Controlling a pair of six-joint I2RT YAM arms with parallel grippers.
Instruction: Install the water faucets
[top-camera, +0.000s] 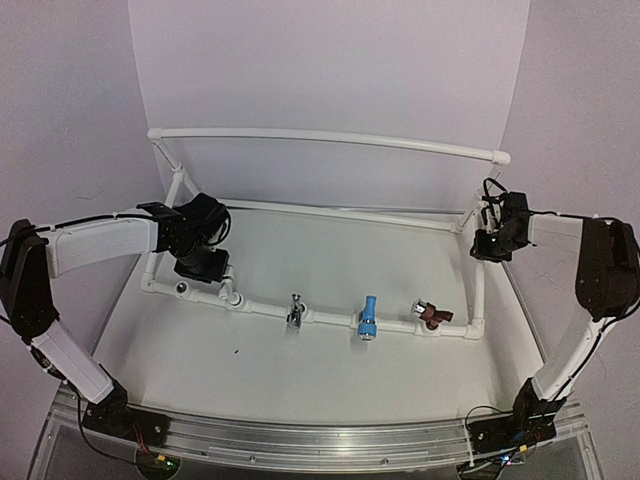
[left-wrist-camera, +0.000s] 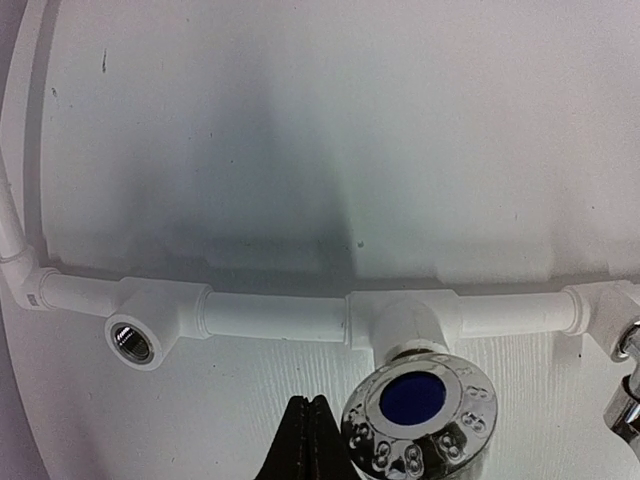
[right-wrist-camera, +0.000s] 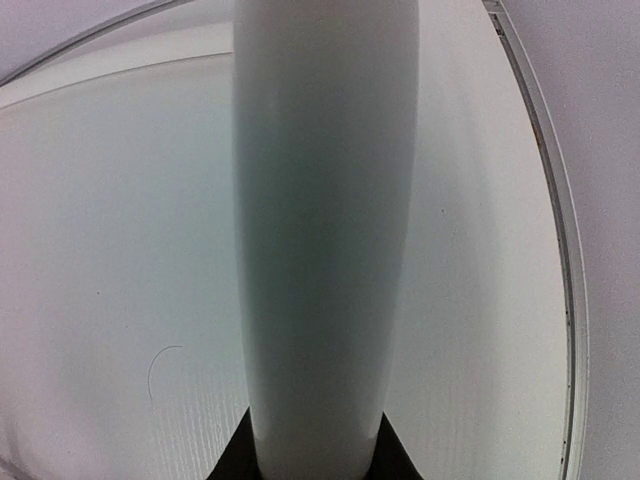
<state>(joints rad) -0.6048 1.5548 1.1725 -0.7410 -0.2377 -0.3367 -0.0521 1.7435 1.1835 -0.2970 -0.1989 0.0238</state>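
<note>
Hovering over the left end of the PVC pipe frame's (top-camera: 320, 137) front rail, the left claw (top-camera: 208, 268) sits just behind the white faucet (top-camera: 230, 294).

Top view: four faucets are seated along that rail. Left to right they are the white one, the chrome faucet (top-camera: 296, 310), the light blue faucet (top-camera: 368, 318) and the reddish-brown faucet (top-camera: 430, 316). An open threaded socket (top-camera: 181, 289) lies left of the white one.

Left wrist view adds detail. The white faucet's knob is chrome-rimmed with a blue centre, and the socket has metal thread inside. The claw tips are pressed together, clenched on nothing, just left of the knob.

The right claw (top-camera: 492, 243) is at the frame's right side rail; the top view hides its grip. Right wrist view: dark fingers (right-wrist-camera: 240, 455) flank the white pipe, grasping it above the white tabletop (right-wrist-camera: 100, 250).
</note>
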